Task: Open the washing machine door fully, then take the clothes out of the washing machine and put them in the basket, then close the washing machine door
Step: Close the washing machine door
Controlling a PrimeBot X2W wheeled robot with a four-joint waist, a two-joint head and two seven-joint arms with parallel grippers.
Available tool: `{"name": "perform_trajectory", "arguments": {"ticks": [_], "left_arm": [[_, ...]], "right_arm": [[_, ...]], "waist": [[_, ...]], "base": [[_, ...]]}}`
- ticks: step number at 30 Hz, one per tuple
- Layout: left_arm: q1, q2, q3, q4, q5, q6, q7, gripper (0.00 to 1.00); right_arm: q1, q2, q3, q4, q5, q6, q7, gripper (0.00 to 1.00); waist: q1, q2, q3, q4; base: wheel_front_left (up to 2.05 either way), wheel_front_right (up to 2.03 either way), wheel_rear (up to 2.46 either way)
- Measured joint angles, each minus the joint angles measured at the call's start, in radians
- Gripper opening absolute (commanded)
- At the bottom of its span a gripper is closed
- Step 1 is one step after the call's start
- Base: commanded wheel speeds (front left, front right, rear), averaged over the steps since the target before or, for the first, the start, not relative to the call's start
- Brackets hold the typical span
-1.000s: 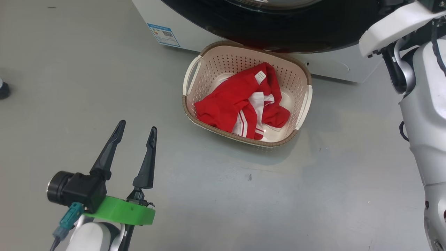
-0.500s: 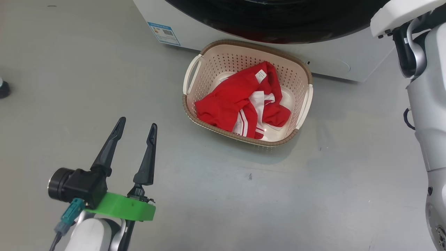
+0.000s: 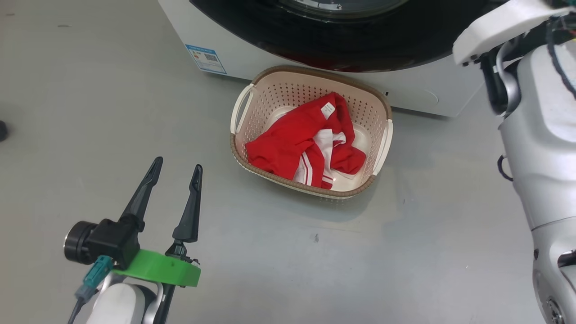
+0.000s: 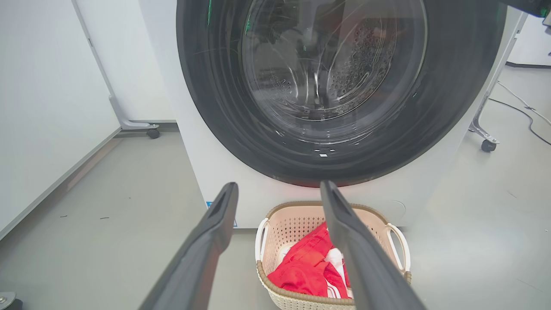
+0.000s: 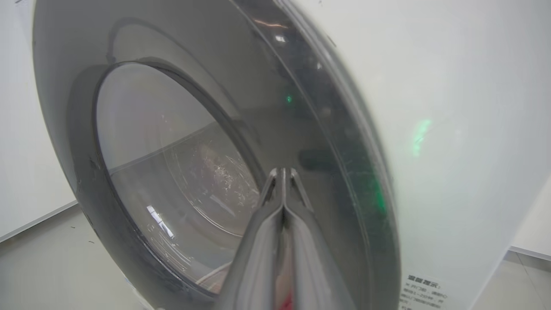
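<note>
Red cloth with white stripes, the clothes point(image 3: 288, 139), lies crumpled in the basket point(image 3: 288, 92), with a small white label point(image 3: 328, 109) on top. The basket stands on the grey floor point(image 3: 90, 112), ahead of the left fingers point(image 3: 190, 207) and off to their right, well apart from their tips. Its far rim sits just under the door point(image 3: 351, 40), close to the white front of the machine point(image 3: 418, 96).

The left fingers are spread wide and hold nothing. They hang above bare floor and point towards the machine. In the left wrist view the basket shows between and beyond the two fingers, partly hidden behind the right-hand one, and the door rises above both tips. The steel drum point(image 4: 366, 51) shows through the door's window. A blue sticker point(image 3: 205, 58) is on the machine's lower front, beyond the left fingertips.

The right fingers point(image 5: 262, 241) are pressed together with nothing between them. In the right wrist view their tips point at the door's glossy black rim point(image 5: 340, 172), just right of the glass point(image 5: 172, 172). The picture is blurred there, so I cannot tell whether they touch it. Right of the tips the rim meets the machine's white front, and the door appears to lie flat against it. Whether it is latched I cannot tell. In the head view the pale right arm point(image 3: 544, 148) stands to the right of the basket and reaches up towards the door.
</note>
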Motion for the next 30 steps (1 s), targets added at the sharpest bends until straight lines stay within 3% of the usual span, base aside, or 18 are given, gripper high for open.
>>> {"name": "perform_trajectory", "arguments": {"ticks": [12,13,14,15,16,30], "left_arm": [[0.005,0.001,0.005,0.029,0.001,0.0,-0.005,1.0],[0.005,0.002,0.007,0.03,0.001,0.0,-0.005,1.0],[0.006,0.002,0.009,0.031,0.001,0.0,-0.005,1.0],[0.007,0.003,0.011,0.032,0.001,0.001,-0.005,1.0],[0.01,0.004,0.013,0.034,0.001,0.001,-0.005,1.0],[0.069,0.015,0.017,0.059,0.01,0.011,-0.005,1.0]], "right_arm": [[0.141,0.049,0.03,0.006,0.021,0.024,-0.025,0.0],[0.154,0.055,0.033,0.004,0.023,0.024,-0.025,0.09],[0.167,0.059,0.036,0.002,0.027,0.025,-0.025,0.38],[0.181,0.062,0.04,-0.002,0.029,0.025,-0.026,0.73],[0.194,0.063,0.043,-0.006,0.031,0.028,-0.026,1.0],[0.399,0.078,0.035,-0.09,0.065,0.033,-0.034,1.0]], "waist": [[0.0,0.0,-0.065,-0.032],[0.0,0.0,-0.071,-0.036],[0.0,0.0,-0.077,-0.04],[0.0,0.0,-0.083,-0.044],[0.0,0.0,-0.089,-0.048],[0.0,0.0,-0.177,-0.1]], "base": [[0.0,0.0,0.0],[0.0,0.0,0.0],[0.0,0.0,0.0],[0.0,0.0,0.0],[0.0,0.0,0.0],[0.0,0.0,0.0]]}}
